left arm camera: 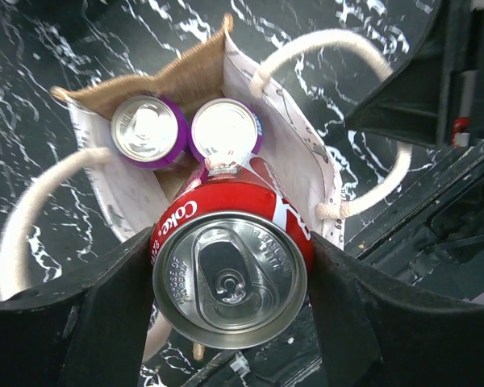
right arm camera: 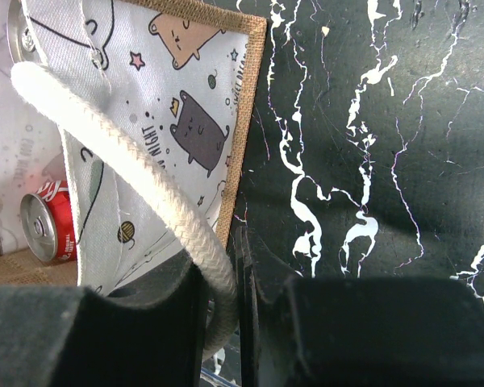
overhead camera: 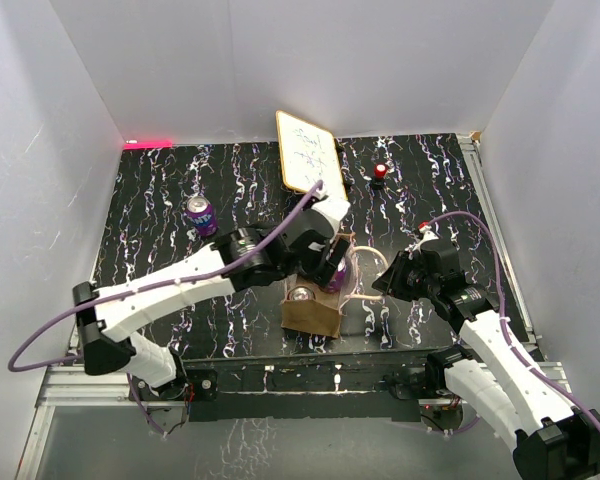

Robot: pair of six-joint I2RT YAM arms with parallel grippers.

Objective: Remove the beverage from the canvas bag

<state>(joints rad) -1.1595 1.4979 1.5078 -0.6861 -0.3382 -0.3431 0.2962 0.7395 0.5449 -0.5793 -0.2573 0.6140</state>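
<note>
Coke can [left arm camera: 230,270] in left hand [left arm camera: 232,318]

Between the fingers of the left gripper [left arm camera: 230,310]: a red aluminium cola can [left arm camera: 226,242], over the tan canvas bag's [left arm camera: 185,76] mouth.
Two purple soda cans [left arm camera: 149,131] sit inside it, beyond the fingertips; its cream rope handle [right arm camera: 137,185] passes between the fingers of the right gripper [right arm camera: 226,318].

Red can [left arm camera: 230,266] at canvas bag [left arm camera: 294,161] mouth
</note>
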